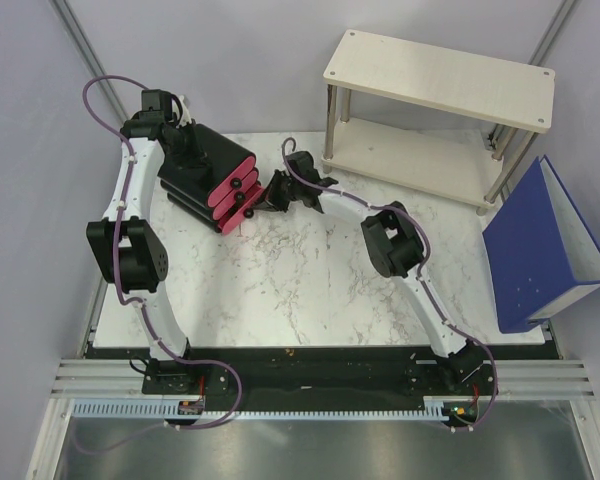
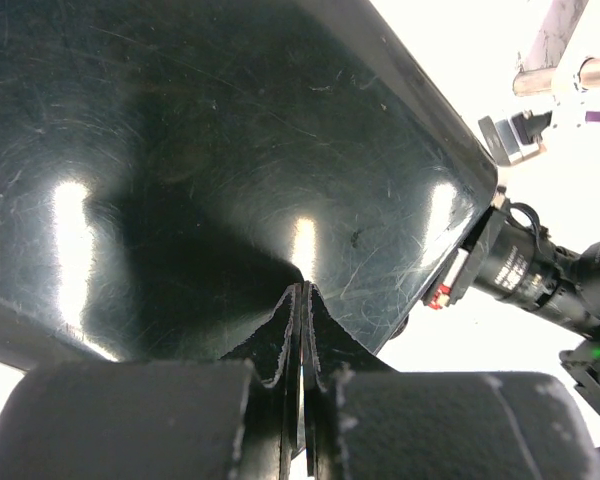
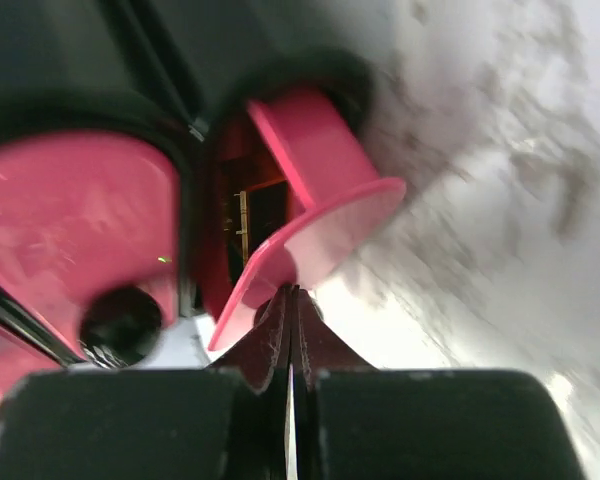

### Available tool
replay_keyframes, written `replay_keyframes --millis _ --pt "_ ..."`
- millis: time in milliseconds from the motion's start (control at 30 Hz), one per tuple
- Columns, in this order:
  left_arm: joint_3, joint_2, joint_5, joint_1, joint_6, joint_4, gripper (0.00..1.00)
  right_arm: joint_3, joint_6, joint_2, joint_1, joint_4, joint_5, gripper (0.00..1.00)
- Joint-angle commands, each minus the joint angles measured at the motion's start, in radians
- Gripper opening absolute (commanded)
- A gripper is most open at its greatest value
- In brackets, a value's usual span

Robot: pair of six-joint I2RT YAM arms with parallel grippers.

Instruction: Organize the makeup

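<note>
Marble-patterned bench (image 1: 310,290) carried the black box (image 1: 195,160), its drawer fronts turned toward the right arm. At that front, the right fingers (image 3: 270,340) were pressed together, tips just under the lip of a pink drawer (image 3: 320,190) that stood ajar. The left fingers (image 2: 280,345), also together, met the box's glossy top. No makeup showed plainly; it probably lay inside the box, nearer the right arm.

Robot lab cell, not a home. Plain grey partition walls (image 1: 240,60) box in a marble-print table (image 1: 310,290). The left arm (image 1: 130,200) and right arm (image 1: 420,290) are bolted to aluminium rails (image 1: 310,378) above a slotted cable duct (image 1: 310,408). Staged props: two-tier wooden shelf (image 1: 440,80), blue ring binder (image 1: 540,245).
</note>
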Motion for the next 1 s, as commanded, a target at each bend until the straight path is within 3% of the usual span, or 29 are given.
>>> replay_keyframes --millis 0,167,300,433,567,667,733,767,800,900,933,967 --pt "-0.009 0.034 -0.015 -0.002 0.039 -0.094 0.02 0.082 0.17 0.076 0.029 0.22 -0.052 0.0" --pt "-0.011 0.034 -0.018 -0.002 0.042 -0.099 0.02 0.157 0.269 0.153 0.041 0.284 -0.041 0.0" --pt "-0.008 0.028 -0.022 0.0 0.042 -0.1 0.02 0.112 0.272 0.127 0.041 0.32 -0.041 0.0" --pt "0.018 -0.032 -0.093 -0.002 0.008 -0.067 0.02 -0.112 0.128 -0.089 0.029 0.314 0.013 0.0" --pt "0.028 -0.169 -0.099 -0.002 -0.021 0.025 0.07 -0.263 -0.064 -0.305 -0.009 0.189 0.089 0.01" --pt "0.043 -0.206 -0.03 -0.002 -0.03 0.045 0.18 -0.316 -0.272 -0.468 -0.022 0.025 0.187 0.12" --pt "0.017 -0.244 0.043 -0.005 -0.033 0.059 0.32 -0.355 -0.414 -0.583 -0.022 -0.054 0.285 0.24" --pt "0.003 -0.262 0.057 -0.017 -0.03 0.073 0.37 -0.372 -0.452 -0.622 -0.022 -0.126 0.324 0.32" --pt "-0.038 -0.297 0.088 -0.025 -0.014 0.082 0.45 -0.395 -0.479 -0.661 -0.022 -0.155 0.367 0.51" --pt "-0.142 -0.356 0.164 -0.078 0.043 0.111 0.54 -0.539 -0.547 -0.822 -0.034 -0.211 0.496 0.76" --pt "-0.175 -0.391 0.184 -0.092 0.059 0.121 0.56 -0.623 -0.547 -0.894 -0.04 -0.217 0.513 0.78" --pt "-0.208 -0.408 0.195 -0.12 0.066 0.137 0.8 -0.665 -0.543 -0.93 -0.054 -0.225 0.534 0.8"
